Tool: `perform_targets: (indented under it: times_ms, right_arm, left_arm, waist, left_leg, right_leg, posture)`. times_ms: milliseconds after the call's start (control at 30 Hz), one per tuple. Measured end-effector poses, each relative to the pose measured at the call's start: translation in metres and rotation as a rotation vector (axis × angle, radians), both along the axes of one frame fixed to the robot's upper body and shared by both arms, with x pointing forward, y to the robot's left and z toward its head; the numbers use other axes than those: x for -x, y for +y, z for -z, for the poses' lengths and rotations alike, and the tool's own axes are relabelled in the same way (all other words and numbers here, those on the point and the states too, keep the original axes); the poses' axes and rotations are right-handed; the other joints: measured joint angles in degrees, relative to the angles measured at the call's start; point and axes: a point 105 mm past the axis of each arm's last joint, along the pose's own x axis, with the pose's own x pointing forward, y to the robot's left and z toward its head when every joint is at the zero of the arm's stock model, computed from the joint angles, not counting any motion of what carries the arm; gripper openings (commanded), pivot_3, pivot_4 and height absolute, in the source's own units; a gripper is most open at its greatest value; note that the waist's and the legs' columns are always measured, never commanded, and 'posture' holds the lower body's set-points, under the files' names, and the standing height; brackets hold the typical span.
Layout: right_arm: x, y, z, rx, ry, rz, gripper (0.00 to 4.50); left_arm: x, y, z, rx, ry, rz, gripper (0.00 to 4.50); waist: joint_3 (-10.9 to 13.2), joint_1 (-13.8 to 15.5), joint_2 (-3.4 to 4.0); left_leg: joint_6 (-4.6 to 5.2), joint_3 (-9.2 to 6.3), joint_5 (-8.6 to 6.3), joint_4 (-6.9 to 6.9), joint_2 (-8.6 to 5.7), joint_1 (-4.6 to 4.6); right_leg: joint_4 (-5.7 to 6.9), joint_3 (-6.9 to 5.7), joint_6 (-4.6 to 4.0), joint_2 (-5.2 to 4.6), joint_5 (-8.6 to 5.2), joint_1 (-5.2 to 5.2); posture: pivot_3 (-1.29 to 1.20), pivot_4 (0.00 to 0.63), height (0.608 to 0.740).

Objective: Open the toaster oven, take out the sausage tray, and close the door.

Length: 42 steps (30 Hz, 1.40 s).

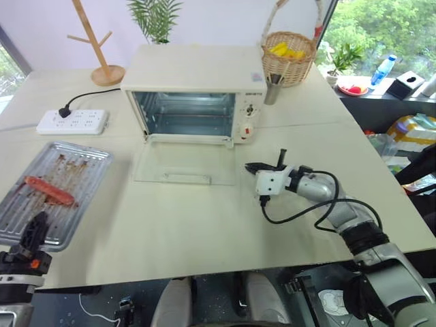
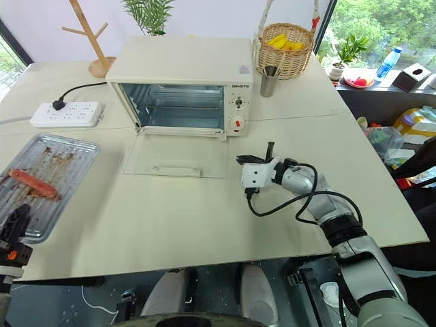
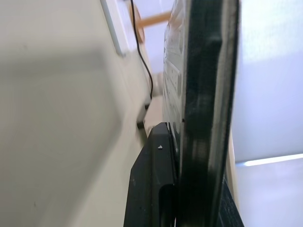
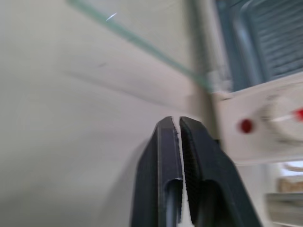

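The toaster oven (image 1: 194, 68) stands at the back middle of the table, its cavity empty. The door (image 1: 184, 162) lies folded down flat on the tabletop, white bar handle (image 1: 185, 178) toward me. Above the table to the left my left gripper holds up the metal tray (image 1: 92, 163) with one sausage (image 1: 49, 191) on it. My left gripper (image 1: 35, 231) is shut on the tray's near edge. My right gripper (image 1: 249, 166) is shut on nothing, just right of the open door and pointing toward it; the right wrist view shows its fingertips (image 4: 165, 130) pressed together.
A white power strip (image 1: 73, 121) with a black cable lies left of the oven. A wooden stand (image 1: 102, 68) is behind it. A wicker basket (image 1: 289, 58) and a metal cup (image 1: 273, 88) stand right of the oven. The table's right edge (image 1: 402, 197) is close to my right arm.
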Motion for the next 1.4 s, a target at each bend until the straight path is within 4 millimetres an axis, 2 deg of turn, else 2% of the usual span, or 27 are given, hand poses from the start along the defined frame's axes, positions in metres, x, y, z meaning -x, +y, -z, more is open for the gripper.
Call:
perform_targets:
  times_ms: [300, 433, 700, 833, 1000, 1033, 1100, 1200, 1267, 1300, 1400]
  right_arm:
    - [-0.003, 0.011, 0.007, -0.006, 0.0, -0.024, 0.05]
    - [-0.002, 0.02, 0.009, -0.02, -0.002, -0.036, 0.05]
    - [0.001, 0.044, 0.003, -0.071, -0.006, -0.075, 0.05]
    - [-0.006, 0.054, -0.028, -0.118, -0.072, -0.092, 0.05]
    - [-0.028, 0.056, -0.104, -0.231, -0.218, -0.063, 0.05]
    - [-0.028, 0.057, -0.113, -0.249, -0.227, -0.067, 0.05]
    - [-0.023, 0.06, -0.114, -0.271, -0.181, -0.094, 0.05]
    - [-0.005, 0.06, -0.09, -0.297, -0.005, -0.139, 0.93]
    - [0.017, 0.056, -0.067, -0.311, 0.172, -0.184, 2.01]
    - [0.031, 0.052, -0.058, -0.322, 0.267, -0.211, 2.41]
    - [0.055, 0.04, -0.054, -0.356, 0.438, -0.236, 4.01]
  left_arm:
    - [-0.001, 0.011, -0.011, -0.031, -0.03, -0.039, 0.0]
    - [-0.005, 0.011, -0.014, -0.038, -0.041, -0.032, 0.0]
    - [-0.009, 0.016, -0.014, -0.037, -0.033, -0.032, 0.0]
    - [-0.011, 0.016, -0.014, -0.036, -0.032, -0.024, 0.0]
    - [-0.018, 0.012, -0.011, -0.029, -0.019, 0.005, 0.0]
    - [-0.018, 0.011, -0.011, -0.028, -0.016, 0.012, 0.0]
    - [-0.018, 0.01, -0.009, -0.027, -0.007, 0.017, 0.0]
    - [-0.022, 0.003, -0.005, -0.027, 0.019, 0.067, 0.0]
    - [-0.024, -0.004, 0.0, -0.029, 0.049, 0.117, 0.0]
    - [-0.024, -0.009, 0.003, -0.038, 0.071, 0.157, 0.0]
    - [-0.026, -0.027, 0.008, -0.077, 0.135, 0.317, 0.0]
  waist:
    - [-0.36, -0.21, -0.59]
    - [-0.36, -0.29, -0.59]
    - [-0.31, -0.15, -0.5]
    - [-0.24, -0.13, -0.42]
    - [-0.2, -0.09, -0.36]
    - [-0.22, 0.02, -0.38]
    - [-0.25, 0.1, -0.44]
    - [-0.23, 0.29, -0.41]
    - [-0.18, 0.22, -0.34]
    - [-0.12, 0.2, -0.25]
    - [-0.03, -0.01, -0.14]
  left_leg:
    - [0.0, -0.01, 0.0, -0.04, 0.05, 0.18]
    - [0.05, -0.03, -0.05, -0.21, 0.16, 0.75]
    - [0.09, -0.03, -0.09, -0.25, 0.31, 0.63]
    - [0.09, -0.05, -0.09, -0.25, 0.3, 0.61]
    - [0.09, -0.06, -0.11, -0.29, 0.3, 0.61]
    - [0.09, -0.06, -0.13, -0.34, 0.29, 0.6]
    - [0.09, -0.08, -0.16, -0.44, 0.29, 0.58]
    - [0.1, -0.11, -0.17, -0.54, 0.27, 0.56]
    - [0.11, -0.16, -0.17, -0.55, 0.27, 0.55]
    - [0.11, -0.17, -0.18, -0.55, 0.26, 0.55]
    - [0.09, -0.15, -0.19, -0.54, 0.29, 0.57]
  right_leg:
    - [-0.02, 0.0, -0.04, 0.09, 0.01, 0.15]
    - [-0.4, -0.06, -0.07, 0.15, 0.02, 0.79]
    - [-0.67, -0.11, -0.12, 0.17, 0.06, 0.82]
    - [-0.71, -0.11, -0.13, 0.1, 0.07, 0.8]
    - [-0.77, -0.11, -0.14, 0.06, 0.08, 0.8]
    - [-0.82, -0.12, -0.14, 0.06, 0.08, 0.8]
    - [-0.89, -0.13, -0.13, 0.03, 0.07, 0.8]
    - [-0.98, -0.12, -0.12, -0.03, 0.06, 0.81]
    - [-1.0, -0.1, -0.11, -0.07, 0.06, 0.79]
    - [-1.02, -0.09, -0.1, -0.1, 0.06, 0.79]
    - [-1.02, -0.09, -0.04, -0.13, 0.03, 0.75]
  posture:
    - [0.0, 0.15, 0.74]
    - [0.0, 0.15, 0.74]
    - [0.0, 0.15, 0.74]
    - [0.0, 0.15, 0.74]
    - [0.0, 0.15, 0.74]
    - [0.0, 0.15, 0.74]
    - [0.0, 0.15, 0.74]
    - [0.0, 0.15, 0.74]
    - [0.0, 0.15, 0.74]
    - [0.0, 0.15, 0.74]
    - [0.0, 0.15, 0.74]
